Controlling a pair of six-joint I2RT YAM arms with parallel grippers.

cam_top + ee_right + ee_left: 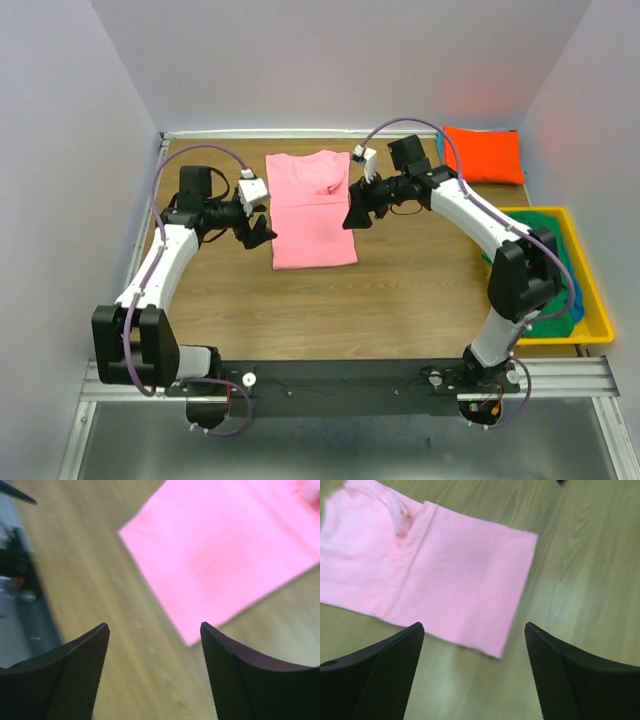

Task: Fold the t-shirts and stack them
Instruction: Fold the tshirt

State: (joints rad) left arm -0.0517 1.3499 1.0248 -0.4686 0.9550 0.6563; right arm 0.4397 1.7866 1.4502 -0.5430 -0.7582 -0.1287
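left pincer [472,627]: released, black fingers spread wide, nothing between them
left pincer position: over bare wood just off the left edge of the pink soft-cloth t-shirt [312,210], near its lower half; its wrist view shows the shirt's near corner just ahead of the fingertips
right pincer [155,627]: released, fingers apart, nothing held; wrist view blurred
right pincer position: at the pink shirt's right edge, about halfway along; cannot tell if it touches the cloth
pink t-shirt state: sleeves folded in, making a long narrow rectangle, lying flat with the collar at the far end
pink t-shirt place: middle of the brown wooden worktop [400,300], between the two pincers
bright orange folded t-shirt [484,155]: far right corner of the worktop, well apart from the pink one
yellow plastic bin [590,300]: right edge of the worktop, beside the right arm
green cloth [548,222]: bunched inside the bin, partly hidden by the arm
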